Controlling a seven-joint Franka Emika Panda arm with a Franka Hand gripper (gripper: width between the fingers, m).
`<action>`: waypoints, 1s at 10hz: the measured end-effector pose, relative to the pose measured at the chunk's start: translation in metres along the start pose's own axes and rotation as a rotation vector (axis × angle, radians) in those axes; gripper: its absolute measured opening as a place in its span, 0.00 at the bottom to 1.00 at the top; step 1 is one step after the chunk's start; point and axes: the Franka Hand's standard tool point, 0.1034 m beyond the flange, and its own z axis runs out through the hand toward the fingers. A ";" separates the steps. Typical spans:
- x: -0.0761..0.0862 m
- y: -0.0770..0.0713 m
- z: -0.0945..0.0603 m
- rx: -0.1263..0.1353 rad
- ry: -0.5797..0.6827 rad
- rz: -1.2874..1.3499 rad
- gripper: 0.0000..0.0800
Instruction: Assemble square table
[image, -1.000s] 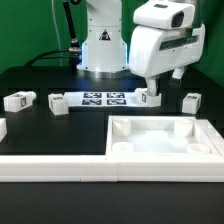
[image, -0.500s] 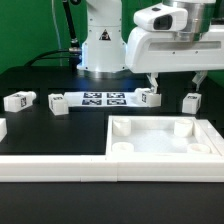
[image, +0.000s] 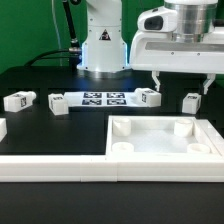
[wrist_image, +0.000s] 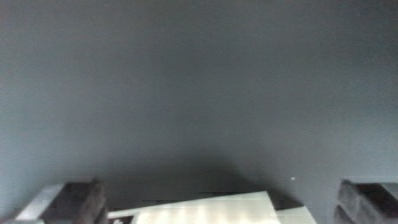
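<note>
Upper right of the exterior view, the gripper (image: 181, 84) hovers empty, jaws apart, above a leg (image: 150, 97); seemingly leg pickup, needing a centred descent, then closing.

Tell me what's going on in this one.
The arm's gripper hangs open over the black table, holding nothing, its fingers spread near one leg. The square tabletop lies rim up at the front with no legs fitted. The other legs lie loose around the marker board.
</note>
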 end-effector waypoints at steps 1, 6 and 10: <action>-0.001 0.000 0.002 0.058 -0.029 0.079 0.81; -0.003 0.013 0.002 0.128 -0.245 0.155 0.81; -0.015 -0.007 0.015 0.209 -0.524 0.327 0.81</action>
